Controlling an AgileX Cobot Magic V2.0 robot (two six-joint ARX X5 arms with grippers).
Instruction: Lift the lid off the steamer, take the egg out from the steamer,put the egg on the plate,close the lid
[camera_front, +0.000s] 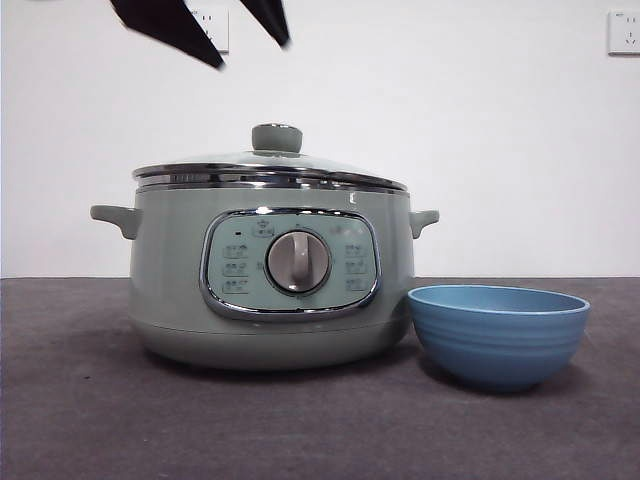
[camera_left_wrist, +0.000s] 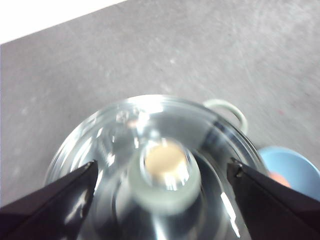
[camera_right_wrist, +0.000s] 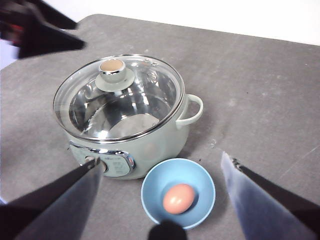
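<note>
The sage-green steamer (camera_front: 170, 290) stands on the table with the glass lid (camera_front: 300, 165) closed on it; its pale green knob (camera_front: 277, 137) is on top. My left gripper (camera_front: 252, 53) hangs open above the knob without touching it; the left wrist view shows the knob (camera_left_wrist: 165, 172) between the spread jaws of my left gripper (camera_left_wrist: 162, 167). The egg (camera_right_wrist: 178, 198) lies in the blue bowl (camera_right_wrist: 150, 192) to the right of the pot. My right gripper (camera_right_wrist: 160, 159) is open and empty, high above the pot and bowl. The pot (camera_right_wrist: 165, 140) looks empty through the lid (camera_right_wrist: 150, 95).
The blue bowl (camera_front: 498, 340) stands close against the steamer's right side, below its right handle (camera_front: 424, 220). The dark grey table (camera_front: 80, 420) stretches around both. A white wall with sockets (camera_front: 624, 32) is behind. The left arm (camera_right_wrist: 40, 30) shows in the right wrist view.
</note>
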